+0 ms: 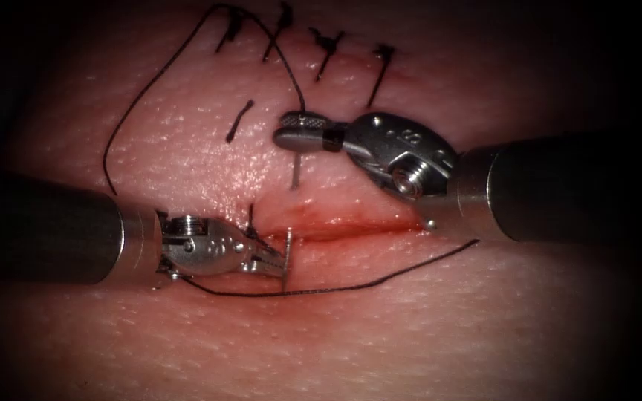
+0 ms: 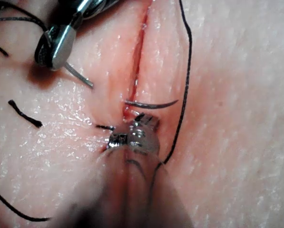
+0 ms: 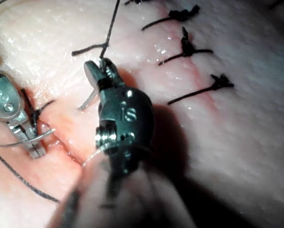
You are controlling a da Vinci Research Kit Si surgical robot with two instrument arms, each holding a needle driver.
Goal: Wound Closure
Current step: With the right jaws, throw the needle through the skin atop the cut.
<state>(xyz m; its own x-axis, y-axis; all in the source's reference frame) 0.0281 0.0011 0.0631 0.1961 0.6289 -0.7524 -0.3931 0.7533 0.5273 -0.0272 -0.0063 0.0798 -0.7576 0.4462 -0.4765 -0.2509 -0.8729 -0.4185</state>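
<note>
The cut [image 1: 351,226] runs across the tissue [image 1: 425,327], wet with red fluid. My right tool [image 1: 291,134] is shut on the needle near its thread end; the needle [image 1: 295,174] dips into the tissue on the far side of the cut. Its pointed part [image 1: 287,278] stands out of the tissue at the cut's left end. There my left tool [image 1: 280,261] has its jaws beside the needle. In the left wrist view the needle's bare arc [image 2: 151,103] crosses the cut just beyond my left jaws. The right wrist view shows the right tool [image 3: 97,76] gripping the needle [image 3: 87,102].
Black thread [image 1: 150,82] leaves the needle's end, arcs up and round to the left. Another stretch of thread [image 1: 351,284] lies on the near side of the cut. Several tied stitches [image 1: 328,44] close the far part of the wound. A cut end of thread [image 1: 239,122] lies loose.
</note>
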